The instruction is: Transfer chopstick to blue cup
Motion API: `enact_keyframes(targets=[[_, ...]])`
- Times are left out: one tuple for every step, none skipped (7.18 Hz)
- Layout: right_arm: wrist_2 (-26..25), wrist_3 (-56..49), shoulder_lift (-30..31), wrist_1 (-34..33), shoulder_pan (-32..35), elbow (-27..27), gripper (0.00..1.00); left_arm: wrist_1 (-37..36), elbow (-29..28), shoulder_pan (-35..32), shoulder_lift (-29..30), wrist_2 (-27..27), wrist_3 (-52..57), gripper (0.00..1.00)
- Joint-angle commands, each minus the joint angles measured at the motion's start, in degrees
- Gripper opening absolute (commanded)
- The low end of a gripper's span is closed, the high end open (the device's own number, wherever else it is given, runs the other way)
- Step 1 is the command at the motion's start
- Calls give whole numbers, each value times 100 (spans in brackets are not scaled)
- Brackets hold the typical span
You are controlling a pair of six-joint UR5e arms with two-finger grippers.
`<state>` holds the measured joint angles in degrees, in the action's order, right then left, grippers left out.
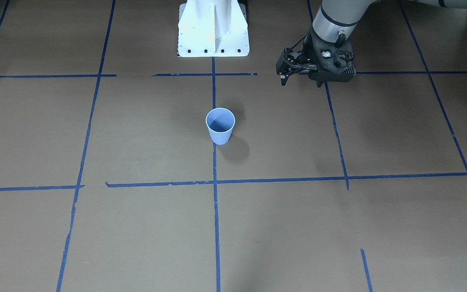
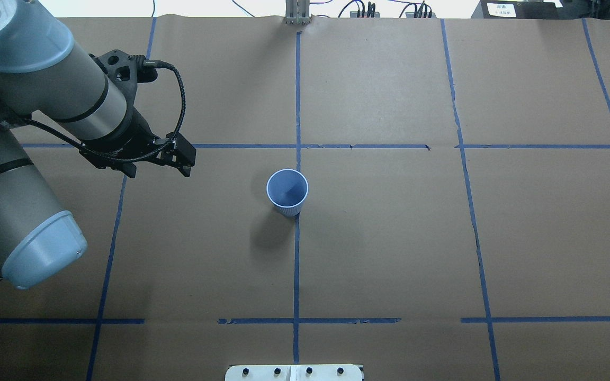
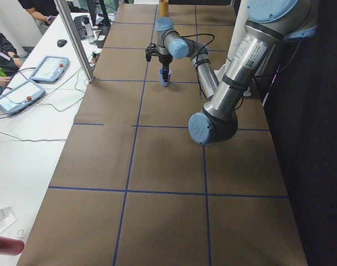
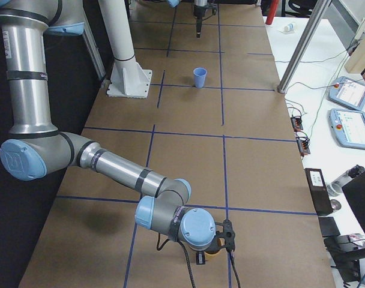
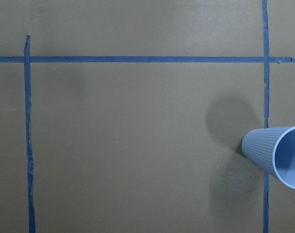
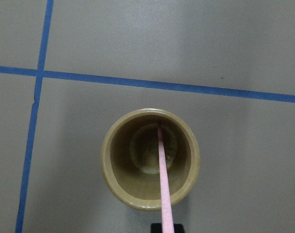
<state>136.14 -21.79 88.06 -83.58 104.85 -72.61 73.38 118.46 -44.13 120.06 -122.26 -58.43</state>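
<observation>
At the middle of the bench (image 2: 389,254) the blue cup (image 2: 287,191) stands upright on a blue tape line (image 2: 296,264). Off to its side the left hand (image 2: 182,157) hangs above the brown paper, well apart from the cup; it is released, not clenched. Far off at the bench's right end, the chopstick (image 6: 163,184) leans inside a mustard cup (image 6: 119,179), its upper end rising toward the right hand (image 4: 205,253) just above. That hand is grasping it.
</observation>
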Motion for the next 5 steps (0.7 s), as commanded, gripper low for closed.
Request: enact_keyframes(targets=[[-61,-71,367,-692,114,-776,0,10,2,1,0,0,-11,100],[-262,-80,622,-1113,158,-1399,0,10,2,1,9,0,-11,100],[-690,-193,642,-1770,323,-1979,0,1,19,1,9,-8,-20,100],[-1016,-533,599,-2638,656,-2533,0,10,45,1,17,-8,-89,100],[-1298,-893,502,-3220,920,-2887,0,10,46,1,9,-8,-90,100]])
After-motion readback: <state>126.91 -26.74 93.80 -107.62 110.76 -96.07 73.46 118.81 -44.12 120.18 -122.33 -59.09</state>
